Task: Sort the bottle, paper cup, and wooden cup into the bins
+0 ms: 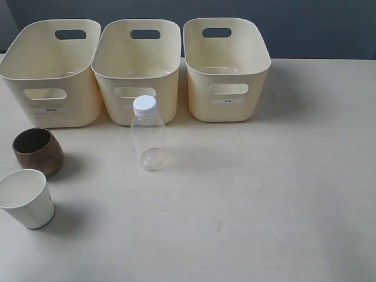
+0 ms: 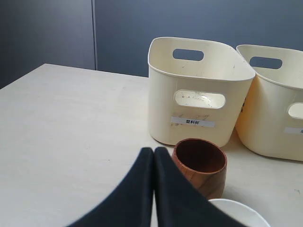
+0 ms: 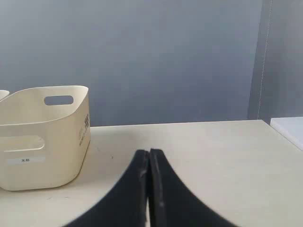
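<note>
On the desk [image 1: 282,194] we see nothing sorted yet: bottle [image 1: 148,134], wooden cup [image 1: 38,151] and paper cup [image 1: 26,198] stand before three bare bins [image 1: 138,47]. Left claw [image 2: 154,153] and right claw [image 3: 149,156] are clenched, holding nothing.

Upright bottle [image 1: 148,134] before bins [image 1: 136,69]
</note>
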`<action>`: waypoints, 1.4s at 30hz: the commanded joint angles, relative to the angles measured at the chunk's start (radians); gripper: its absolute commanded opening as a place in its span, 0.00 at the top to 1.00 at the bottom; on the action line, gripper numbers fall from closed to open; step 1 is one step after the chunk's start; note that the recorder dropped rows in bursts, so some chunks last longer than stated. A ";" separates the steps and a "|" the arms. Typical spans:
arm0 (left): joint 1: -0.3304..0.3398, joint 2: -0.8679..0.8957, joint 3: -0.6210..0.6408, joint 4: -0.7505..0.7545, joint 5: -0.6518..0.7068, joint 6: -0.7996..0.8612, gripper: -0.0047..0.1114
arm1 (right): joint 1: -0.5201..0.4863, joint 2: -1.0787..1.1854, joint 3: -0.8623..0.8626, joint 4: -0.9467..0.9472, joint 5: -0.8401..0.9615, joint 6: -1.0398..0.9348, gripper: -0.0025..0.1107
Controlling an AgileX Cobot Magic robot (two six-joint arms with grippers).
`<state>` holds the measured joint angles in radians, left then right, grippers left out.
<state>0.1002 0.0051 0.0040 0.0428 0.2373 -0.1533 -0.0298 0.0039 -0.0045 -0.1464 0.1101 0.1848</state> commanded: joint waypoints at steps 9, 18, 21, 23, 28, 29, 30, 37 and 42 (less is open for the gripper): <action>-0.003 -0.005 -0.004 0.000 -0.006 -0.001 0.96 | 0.003 -0.004 0.004 0.001 -0.014 -0.004 0.98; -0.003 -0.005 -0.004 0.000 -0.006 -0.001 0.96 | 0.003 -0.004 0.004 0.002 -0.010 -0.004 0.98; -0.003 -0.005 -0.004 0.000 -0.006 -0.001 0.96 | 0.003 -0.004 0.004 0.002 -0.010 -0.004 0.98; -0.003 -0.005 -0.004 0.000 -0.006 -0.001 0.96 | 0.003 -0.004 0.004 0.002 -0.010 -0.004 0.98; -0.003 -0.005 -0.004 0.000 -0.006 -0.001 0.96 | 0.003 -0.004 0.004 0.002 -0.010 -0.004 0.98; -0.003 -0.005 -0.004 0.000 -0.006 -0.001 0.96 | 0.003 -0.004 0.004 0.002 -0.010 -0.004 0.98; -0.003 -0.005 -0.004 0.000 -0.006 -0.001 0.96 | 0.003 -0.004 0.004 0.002 -0.010 -0.004 0.98; -0.003 -0.005 -0.004 0.000 -0.006 -0.001 0.96 | 0.003 -0.004 0.004 0.000 -0.012 -0.004 0.98; -0.003 -0.005 -0.004 0.000 -0.006 -0.001 0.96 | 0.003 -0.004 0.004 0.000 -0.080 -0.004 0.98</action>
<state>0.1002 0.0051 0.0040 0.0428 0.2373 -0.1533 -0.0298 0.0039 -0.0045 -0.1464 0.0820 0.1848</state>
